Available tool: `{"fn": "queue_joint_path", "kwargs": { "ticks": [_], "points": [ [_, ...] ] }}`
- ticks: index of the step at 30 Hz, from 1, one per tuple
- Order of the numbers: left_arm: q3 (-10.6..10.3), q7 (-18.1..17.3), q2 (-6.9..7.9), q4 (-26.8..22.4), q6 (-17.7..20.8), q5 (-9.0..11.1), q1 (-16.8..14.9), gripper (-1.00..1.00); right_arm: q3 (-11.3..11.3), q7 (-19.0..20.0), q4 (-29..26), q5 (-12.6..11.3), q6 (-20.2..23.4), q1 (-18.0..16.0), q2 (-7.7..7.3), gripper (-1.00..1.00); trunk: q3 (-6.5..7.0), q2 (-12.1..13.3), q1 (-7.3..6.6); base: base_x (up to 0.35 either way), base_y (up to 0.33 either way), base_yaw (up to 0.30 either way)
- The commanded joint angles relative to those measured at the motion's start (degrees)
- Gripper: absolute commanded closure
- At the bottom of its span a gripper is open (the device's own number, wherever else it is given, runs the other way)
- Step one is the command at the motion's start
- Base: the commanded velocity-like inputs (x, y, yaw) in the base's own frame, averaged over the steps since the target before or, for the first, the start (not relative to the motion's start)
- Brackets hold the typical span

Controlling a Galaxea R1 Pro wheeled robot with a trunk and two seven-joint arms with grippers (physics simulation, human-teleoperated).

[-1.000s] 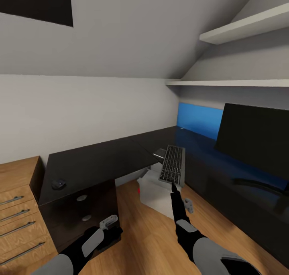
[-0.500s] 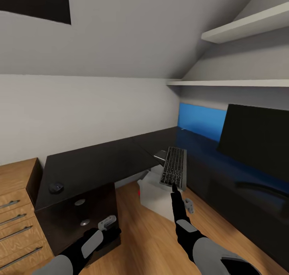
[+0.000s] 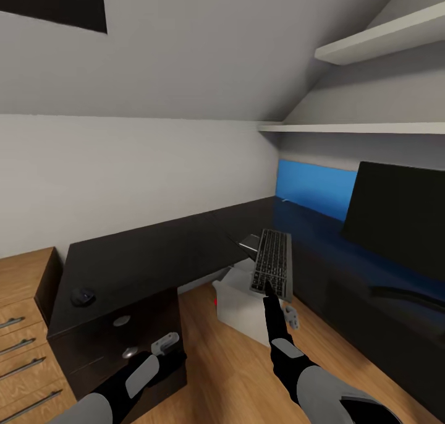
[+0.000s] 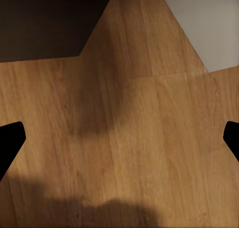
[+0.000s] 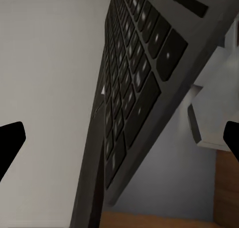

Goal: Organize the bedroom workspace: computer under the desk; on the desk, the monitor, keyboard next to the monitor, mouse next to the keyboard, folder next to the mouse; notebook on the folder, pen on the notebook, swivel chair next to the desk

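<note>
My right gripper (image 3: 268,287) is open at the near end of the black keyboard (image 3: 272,264). The keyboard sits tilted at the desk corner, over the gap in front of the desk (image 3: 154,251). The right wrist view has the pale-marked keys of the keyboard (image 5: 134,93) running slantwise between the fingertips (image 5: 10,143). Below it, under the desk corner, stands the light grey computer (image 3: 238,300) with its red spot. The black monitor (image 3: 395,220) stands on the desk at the right. A small dark mouse (image 3: 83,296) lies on the desk's left end. My left gripper (image 3: 165,345) hangs open and low over the wood floor (image 4: 129,118).
Black drawers with round silver knobs (image 3: 122,320) sit under the desk's left end, with a wooden drawer chest (image 3: 18,331) beside them. A bright blue panel (image 3: 315,189) shows at the back of the desk. Two white shelves (image 3: 352,127) run above the monitor.
The whole view has crept forward and rightwards, so the chest slides off to the left. Both arms keep their pose and the keyboard stays at the desk corner.
</note>
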Motion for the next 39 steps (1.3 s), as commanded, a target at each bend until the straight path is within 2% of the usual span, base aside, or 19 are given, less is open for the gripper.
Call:
{"fn": "queue_joint_path", "kwargs": {
  "ticks": [1,5,12,31,35,38,39],
  "points": [
    [-0.42,0.47,0.08,-0.14,0.08,0.53,-0.04,-1.0,-0.47,0.4,0.07,0.03,0.02,-0.06,0.03,-1.0,-0.06,-0.03,0.0,0.041,0.0,0.0],
    [-0.45,0.47,0.07,-0.13,0.08,0.55,-0.02,-1.0,-0.69,0.4,0.0,0.0,0.02,-0.06,0.03,-1.0,-0.06,-0.03,0.0,0.014,0.0,0.0],
    [-0.51,0.47,0.07,-0.08,0.08,0.55,-0.06,-1.0,-2.52,0.41,-0.01,-0.06,0.02,-0.06,0.03,-1.0,-0.06,-0.03,0.0,0.002,0.0,0.0],
    [-0.51,-0.28,0.07,1.19,-0.87,0.55,0.02,-1.0,-2.83,0.33,-0.01,-0.06,0.02,-0.06,0.03,-1.0,-0.06,-0.03,0.0,0.0,0.0,0.0],
    [-0.51,-2.8,0.13,2.43,-3.82,0.46,1.47,-1.0,-2.83,0.33,-0.01,-0.06,0.02,-0.06,0.03,-1.0,-0.06,-0.03,0.0,0.0,0.0,0.0],
    [-0.54,-6.62,0.41,2.87,-7.57,-0.11,4.56,-1.0,-2.83,0.32,-0.01,-0.06,0.02,-0.06,0.03,-1.0,-0.06,-0.03,0.0,0.0,0.0,0.0],
    [-0.63,-8.56,0.71,2.95,-9.6,-1.02,6.09,-1.0,-2.83,0.32,-0.01,-0.06,0.02,-0.06,0.03,-1.0,-0.06,-0.03,0.0,0.0,0.0,0.0]
  ]
}}
